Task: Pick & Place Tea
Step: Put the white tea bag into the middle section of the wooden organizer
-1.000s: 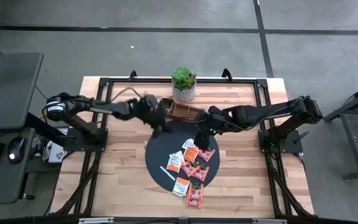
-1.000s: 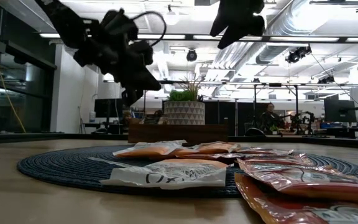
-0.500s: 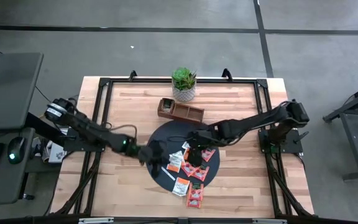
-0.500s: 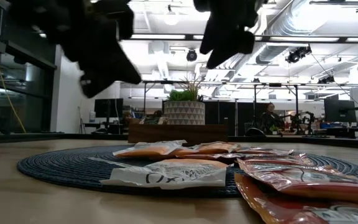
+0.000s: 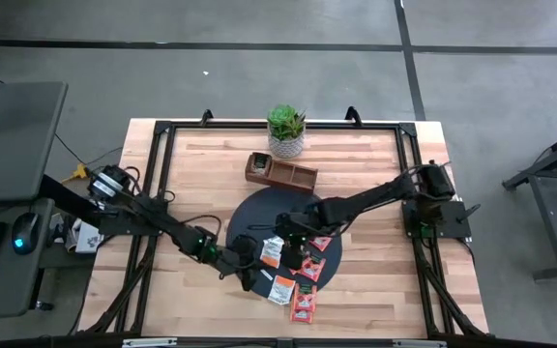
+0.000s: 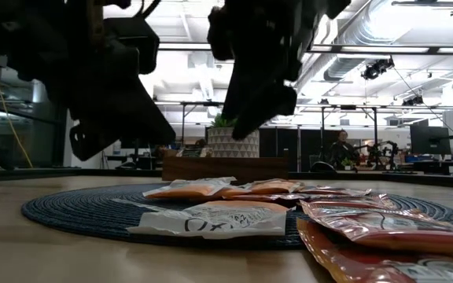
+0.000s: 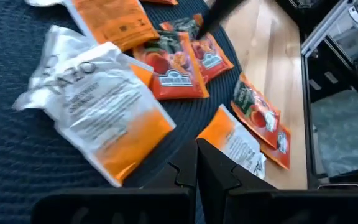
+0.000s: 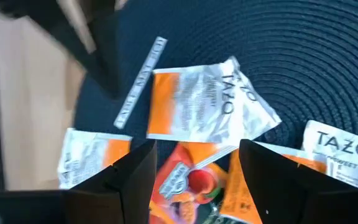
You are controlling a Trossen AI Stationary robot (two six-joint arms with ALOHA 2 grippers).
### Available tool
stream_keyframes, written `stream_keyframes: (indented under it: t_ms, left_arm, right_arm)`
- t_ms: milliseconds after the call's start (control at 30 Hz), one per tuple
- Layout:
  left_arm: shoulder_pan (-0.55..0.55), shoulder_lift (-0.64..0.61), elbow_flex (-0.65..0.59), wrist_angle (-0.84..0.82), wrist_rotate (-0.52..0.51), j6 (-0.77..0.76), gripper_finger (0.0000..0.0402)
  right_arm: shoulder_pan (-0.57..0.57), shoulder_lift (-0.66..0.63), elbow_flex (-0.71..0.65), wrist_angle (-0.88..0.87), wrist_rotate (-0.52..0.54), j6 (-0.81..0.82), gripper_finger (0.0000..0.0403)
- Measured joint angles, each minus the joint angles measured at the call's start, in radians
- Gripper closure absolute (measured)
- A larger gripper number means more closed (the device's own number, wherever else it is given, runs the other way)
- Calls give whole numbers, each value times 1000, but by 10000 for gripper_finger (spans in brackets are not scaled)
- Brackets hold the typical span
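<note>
One wooden table (image 5: 356, 155), dark round mat (image 5: 254, 215), grey floor (image 5: 259, 77), office ceiling lights.

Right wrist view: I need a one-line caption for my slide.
Open right gripper hovers over a white-and-orange tea sachet on the dark round mat, thin white strip beside it.

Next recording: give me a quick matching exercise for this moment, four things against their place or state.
Things:
1. left gripper
2. right gripper
3. potted plant
4. wooden tray

States:
A. open, over the sachets on the dark mat
B. at the table's far edge
C. shut, at the mat's near-left rim
D. between plant and mat

Pairs: 1-C, 2-A, 3-B, 4-D
</note>
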Motion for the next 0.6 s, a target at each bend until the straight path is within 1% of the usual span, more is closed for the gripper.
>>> stream_keyframes:
  t_ms: [200,300,433,500,600]
  left_arm:
    - [0,76,42,3,-17,-3,401]
    - [7,119,50,-20,-48,-44,401]
    - [7,161,55,-5,-63,-85,401]
    - [6,173,57,-4,-78,-92,401]
    - [6,177,57,-8,-73,-93,401]
  right_arm:
    - [-27,25,0,3,-6,-25,179]
    - [-39,27,0,-1,-22,-36,179]
    - [-50,27,0,-2,-34,-45,179]
    - [-55,27,0,-1,-44,-45,179]
    - [-64,27,0,1,-48,-51,179]
